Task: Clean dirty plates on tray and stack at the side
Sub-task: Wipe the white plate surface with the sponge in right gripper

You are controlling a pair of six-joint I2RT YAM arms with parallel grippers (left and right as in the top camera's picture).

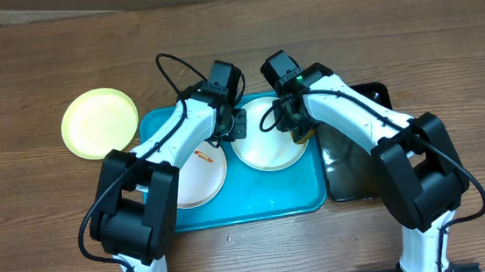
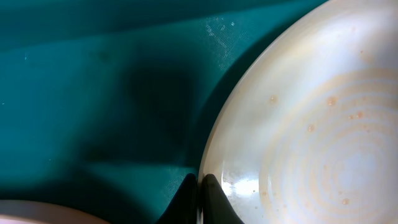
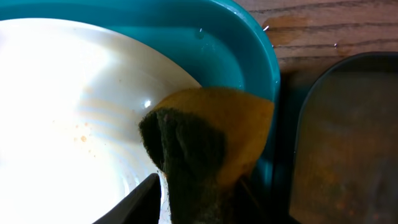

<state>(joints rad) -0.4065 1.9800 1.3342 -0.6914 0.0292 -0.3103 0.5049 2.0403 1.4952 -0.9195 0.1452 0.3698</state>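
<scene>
The yellow plate [image 1: 99, 122] lies off the tray [image 1: 231, 209], on the desk's left. A smeared plate [image 1: 200, 177] waits at the tray's left edge. My left gripper [image 2: 200, 185] is pinched shut on the wet rim of the middle plate [image 2: 311, 124], which may slip. The sponge [image 3: 211, 143] hangs at my right gripper [image 1: 299, 129] over the middle plate's right edge. I cannot tell whether I grip it, so it may fall short of the tub [image 1: 365, 174].

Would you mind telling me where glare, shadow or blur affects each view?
Overhead: even light, sharp throughout. Left wrist: soft dark shadow on the tray, small glint on the white plate. Right wrist: that plate glares white, the near sponge slightly soft.
</scene>
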